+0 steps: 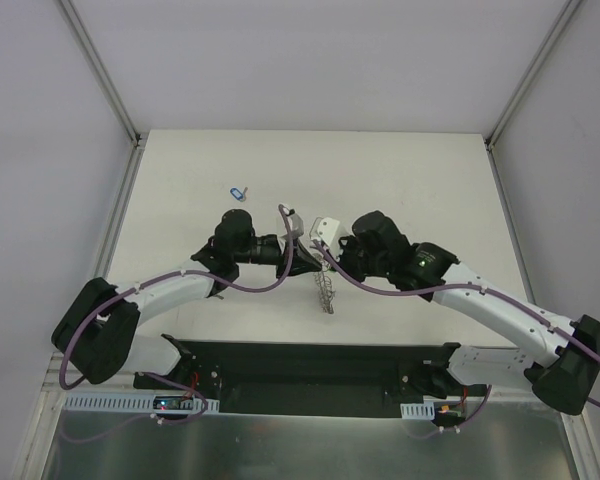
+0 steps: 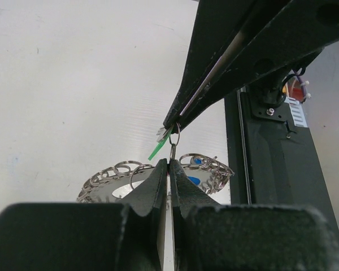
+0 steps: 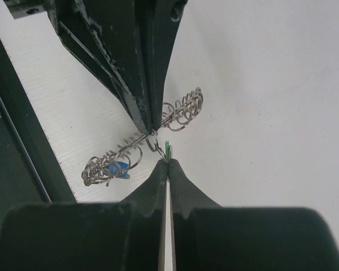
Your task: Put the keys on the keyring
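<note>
- Blue key (image 1: 238, 190) lies loose toward the far-left corner.
- Left gripper (image 2: 168, 162) is clamped on the keyring (image 2: 116, 183), mid-table.
- Right gripper (image 3: 168, 164) pinches the green key (image 3: 167, 148) just beside it; looks like threading, next wants a careful slide onto the coil.

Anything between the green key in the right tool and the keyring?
A small metal link. The right tool holds the green key right beside the left tool, which pinches the keyring at a small loop. The link bridges the gap from the left tool's tips to the key.
</note>
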### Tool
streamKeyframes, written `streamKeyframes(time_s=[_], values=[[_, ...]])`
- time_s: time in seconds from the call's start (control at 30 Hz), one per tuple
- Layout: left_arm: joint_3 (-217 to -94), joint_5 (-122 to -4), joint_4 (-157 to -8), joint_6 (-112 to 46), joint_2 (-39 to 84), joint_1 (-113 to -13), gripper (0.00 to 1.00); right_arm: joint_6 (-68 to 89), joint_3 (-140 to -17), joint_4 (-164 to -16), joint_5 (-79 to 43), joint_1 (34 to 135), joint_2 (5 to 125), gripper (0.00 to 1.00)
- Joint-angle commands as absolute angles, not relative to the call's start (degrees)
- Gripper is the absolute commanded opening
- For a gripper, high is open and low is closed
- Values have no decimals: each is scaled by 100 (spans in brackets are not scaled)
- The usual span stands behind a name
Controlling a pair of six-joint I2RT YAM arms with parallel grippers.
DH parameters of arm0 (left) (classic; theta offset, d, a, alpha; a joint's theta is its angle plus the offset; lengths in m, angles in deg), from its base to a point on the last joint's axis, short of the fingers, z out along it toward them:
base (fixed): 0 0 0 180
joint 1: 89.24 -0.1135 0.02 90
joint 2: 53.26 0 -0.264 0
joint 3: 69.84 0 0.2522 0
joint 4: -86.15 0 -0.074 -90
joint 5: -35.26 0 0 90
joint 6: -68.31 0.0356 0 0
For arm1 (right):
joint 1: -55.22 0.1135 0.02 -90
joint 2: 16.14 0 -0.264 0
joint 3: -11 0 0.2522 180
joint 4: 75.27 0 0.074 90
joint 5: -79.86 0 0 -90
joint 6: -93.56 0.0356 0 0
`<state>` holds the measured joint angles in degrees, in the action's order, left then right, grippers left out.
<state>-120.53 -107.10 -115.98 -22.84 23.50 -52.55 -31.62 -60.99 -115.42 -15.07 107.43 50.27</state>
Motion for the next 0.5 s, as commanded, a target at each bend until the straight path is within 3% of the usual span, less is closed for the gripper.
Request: streamKeyframes(time_s=[0.0,0.47], values=[[-11763,-10326,-12199,-2800,1987,-5347,0,-3098,-5937,-11504,-1304,10708,4679,1],[-11419,-9587,-14046,-4383,2119,-5356,0,-2527,-5426,-10626,-1708,10716,4644,1]])
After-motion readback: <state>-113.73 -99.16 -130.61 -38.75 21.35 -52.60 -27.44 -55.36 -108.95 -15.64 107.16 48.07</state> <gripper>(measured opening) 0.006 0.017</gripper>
